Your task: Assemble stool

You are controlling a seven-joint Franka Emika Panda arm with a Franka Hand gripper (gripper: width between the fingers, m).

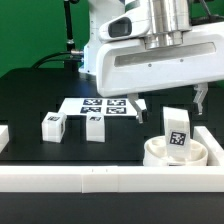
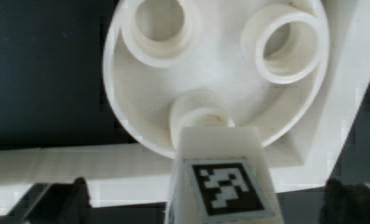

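Note:
The round white seat disc lies with its sockets facing up at the exterior view's right, against the front rail. It fills the wrist view, where two empty sockets show. One white leg with a square tag stands upright in a third socket, also seen in the wrist view. My gripper is above that leg, open. Its dark fingers stand wide on either side of the leg and do not touch it. Two more tagged legs lie on the black table at the left.
The marker board lies flat behind the two loose legs. A long white border rail runs along the front edge, and a piece of another rail shows at the left. The arm's white body hangs over the back right.

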